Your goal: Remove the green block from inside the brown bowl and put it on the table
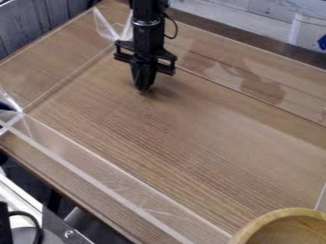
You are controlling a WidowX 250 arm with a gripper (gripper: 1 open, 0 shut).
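I see only the rim and part of the inner wall of the brown bowl [291,225] at five o'clock, the rest and any green block hidden. Well apart, at eleven o'clock, my gripper [147,86] points straight down at the table [178,143], jaws shut, visibly empty.

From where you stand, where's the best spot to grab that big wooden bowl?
Probably its thick rim, taken from above: only that rounded edge and part of the inner wall of the brown bowl show at the bottom right corner, and the whole bowl looks far wider than the shut gripper.
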